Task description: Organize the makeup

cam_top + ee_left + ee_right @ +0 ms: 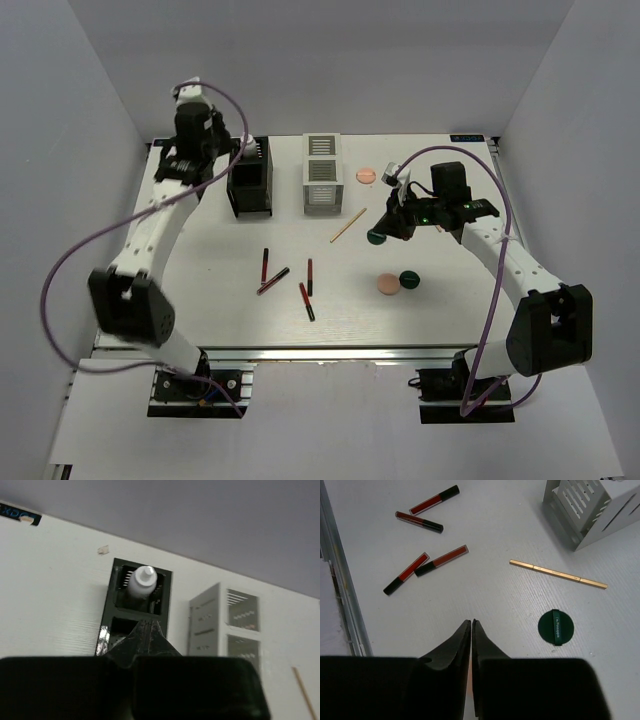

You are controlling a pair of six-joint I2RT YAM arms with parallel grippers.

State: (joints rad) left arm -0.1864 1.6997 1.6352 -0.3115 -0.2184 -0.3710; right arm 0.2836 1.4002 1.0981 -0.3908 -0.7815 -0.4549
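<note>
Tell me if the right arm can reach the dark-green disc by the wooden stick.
Probably yes: the dark-green disc lies on bare table beside the right gripper, nothing between them, the wooden stick apart. The shut jaws must open first.

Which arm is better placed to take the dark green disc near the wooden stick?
Right. The right gripper hangs close beside the dark green disc; the left gripper is far away, above the black box.

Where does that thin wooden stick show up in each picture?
Top external: stick mid-table, below-right of the white slatted box.
Left wrist: bottom right edge, right of the box.
Right wrist: upper right, below the box.
Shared landmark: the white slatted box.
</note>
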